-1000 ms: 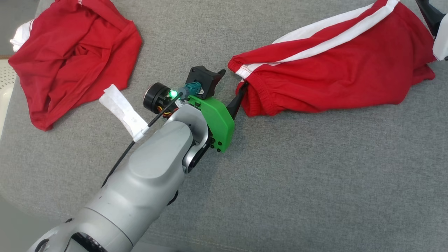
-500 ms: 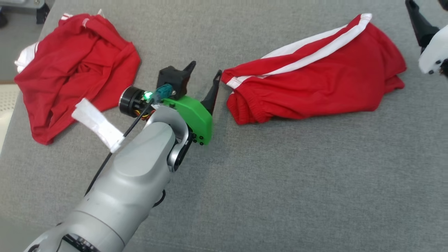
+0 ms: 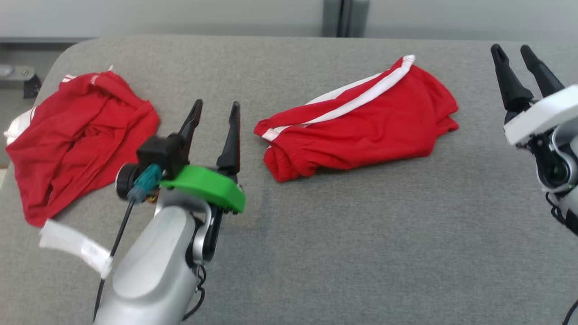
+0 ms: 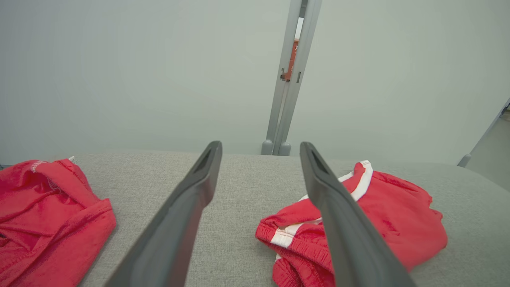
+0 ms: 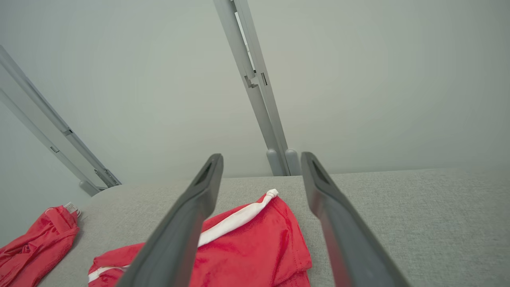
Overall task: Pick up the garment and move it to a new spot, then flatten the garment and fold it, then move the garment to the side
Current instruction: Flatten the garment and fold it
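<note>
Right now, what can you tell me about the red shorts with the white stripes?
The red shorts look like soft knit cloth, with two white stripes down one side and a gathered elastic waistband at their left end. They lie folded and a bit wrinkled, slanting across the far middle of the grey padded surface, which alone touches them.

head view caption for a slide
The folded red shorts lie on the grey cushion between the open, empty left tool and right tool, crumpled red garment far left
</note>
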{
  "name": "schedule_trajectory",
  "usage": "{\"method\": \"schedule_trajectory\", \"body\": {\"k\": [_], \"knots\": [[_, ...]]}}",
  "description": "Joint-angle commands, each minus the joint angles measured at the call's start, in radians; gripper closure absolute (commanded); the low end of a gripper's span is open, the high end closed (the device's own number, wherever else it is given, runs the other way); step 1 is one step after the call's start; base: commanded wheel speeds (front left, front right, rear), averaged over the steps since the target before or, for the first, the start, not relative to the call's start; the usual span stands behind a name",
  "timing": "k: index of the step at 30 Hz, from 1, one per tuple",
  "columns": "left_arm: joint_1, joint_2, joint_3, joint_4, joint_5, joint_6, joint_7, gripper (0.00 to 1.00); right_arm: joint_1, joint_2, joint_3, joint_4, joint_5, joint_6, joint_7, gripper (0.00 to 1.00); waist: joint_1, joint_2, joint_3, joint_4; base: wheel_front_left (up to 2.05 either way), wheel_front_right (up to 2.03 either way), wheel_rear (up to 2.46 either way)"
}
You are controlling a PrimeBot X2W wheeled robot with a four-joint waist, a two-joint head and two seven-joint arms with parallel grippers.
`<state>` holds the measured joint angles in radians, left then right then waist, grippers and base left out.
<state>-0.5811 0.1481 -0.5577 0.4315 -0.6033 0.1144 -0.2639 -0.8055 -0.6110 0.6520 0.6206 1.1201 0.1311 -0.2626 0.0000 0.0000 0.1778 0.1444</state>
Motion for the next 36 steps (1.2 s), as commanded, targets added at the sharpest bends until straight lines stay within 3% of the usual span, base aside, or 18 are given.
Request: {"method": "schedule_trajectory", "body": {"k": [1, 8, 19, 25, 36], "knots": [[0.051, 0.003, 0.032, -0.032, 0.031, 0.0, 0.0, 0.0, 0.053, 0.015, -0.05, -0.027, -0.044, -0.001, -0.003, 0.0, 0.0, 0.0, -0.053, -0.054, 0.0, 0.0, 0.0], [0.262, -0.035, 0.158, -0.128, 0.164, -0.055, 0.0, 0.0, 0.318, 0.15, -0.314, -0.17, -0.305, 0.0, -0.003, 0.0, 0.0, 0.0, -0.109, -0.102, 0.0, 0.0, 0.0], [0.516, -0.088, 0.298, -0.229, 0.318, -0.14, 0.0, 0.0, 0.607, 0.355, -0.521, -0.284, -0.525, 0.0, -0.003, 0.0, 0.0, 0.0, -0.171, -0.146, 0.0, 0.0, 0.0], [0.57, -0.096, 0.33, -0.249, 0.357, -0.166, 0.0, 0.0, 0.675, 0.401, -0.56, -0.303, -0.568, 0.0, -0.003, 0.0, 0.0, 0.0, -0.179, -0.154, 0.0, 0.0, 0.0], [0.548, -0.097, 0.297, -0.248, 0.34, -0.157, 0.0, 0.0, 0.676, 0.411, -0.559, -0.278, -0.566, 0.0, 0.001, 0.0, 0.0, 0.0, -0.163, -0.138, 0.0, 0.0, 0.0]]}}
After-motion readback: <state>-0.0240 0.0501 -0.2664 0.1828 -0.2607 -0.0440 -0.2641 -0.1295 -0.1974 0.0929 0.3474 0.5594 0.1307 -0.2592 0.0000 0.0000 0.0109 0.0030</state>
